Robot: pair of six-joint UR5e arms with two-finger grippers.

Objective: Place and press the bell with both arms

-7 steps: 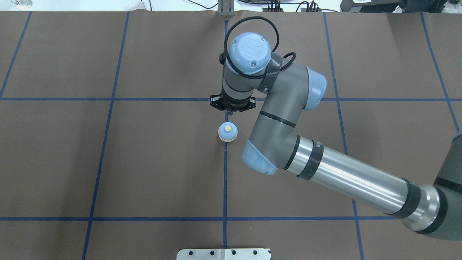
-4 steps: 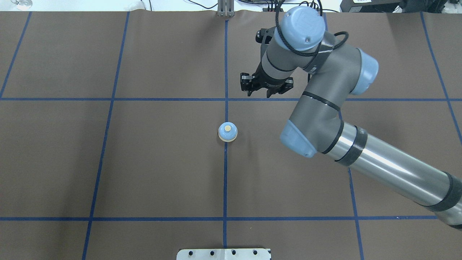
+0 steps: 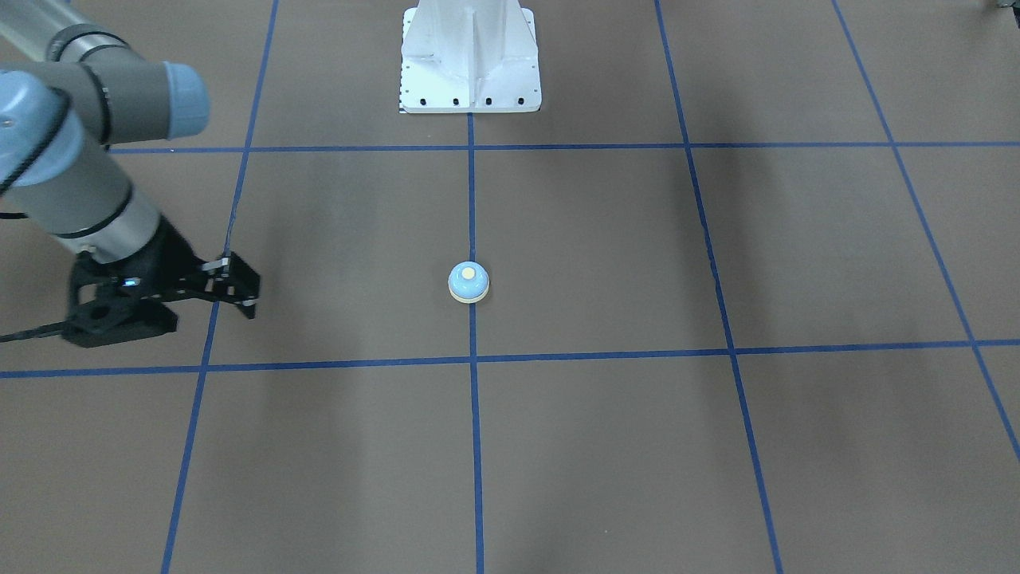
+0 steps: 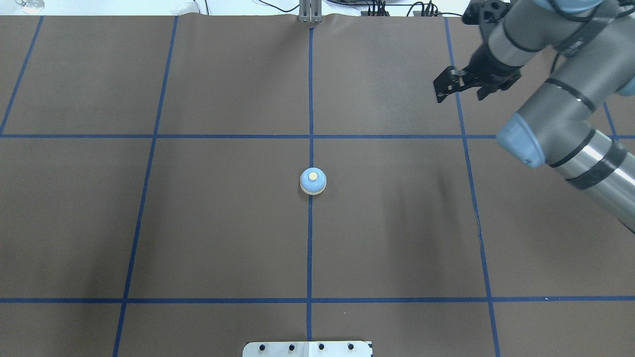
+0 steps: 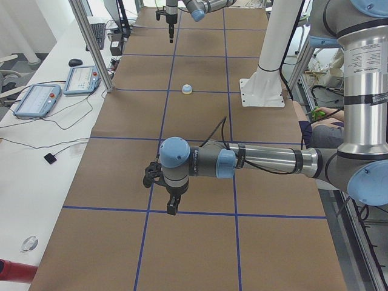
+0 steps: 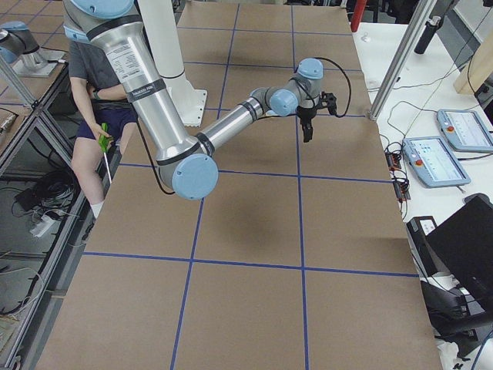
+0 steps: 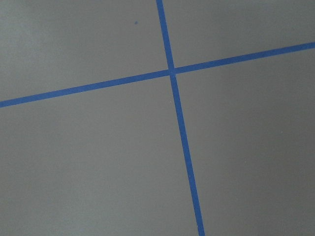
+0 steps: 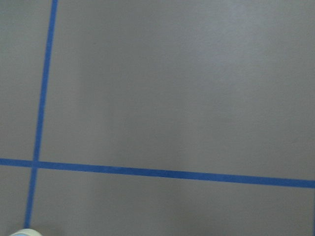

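Note:
The light-blue bell point(image 4: 313, 181) with its cream button stands upright by itself on the centre blue line; it also shows in the front view point(image 3: 468, 282) and the left side view point(image 5: 188, 90). My right gripper point(image 4: 460, 94) is open and empty, far from the bell at the table's far right; it also shows in the front view point(image 3: 239, 292). My left gripper point(image 5: 172, 206) hangs over the mat at the table's left end, far from the bell. It shows only in the left side view, so I cannot tell whether it is open.
Brown mat point(image 4: 223, 223) with a blue tape grid covers the table. The white pedestal base point(image 3: 470, 56) stands at the robot's side. Tablets and cables point(image 5: 42, 100) lie beyond the far edge. A seated person point(image 6: 104, 116) is by the pedestal.
My right arm has swung away from just behind the bell to the far right of the table, its gripper now open. The bell has not moved.

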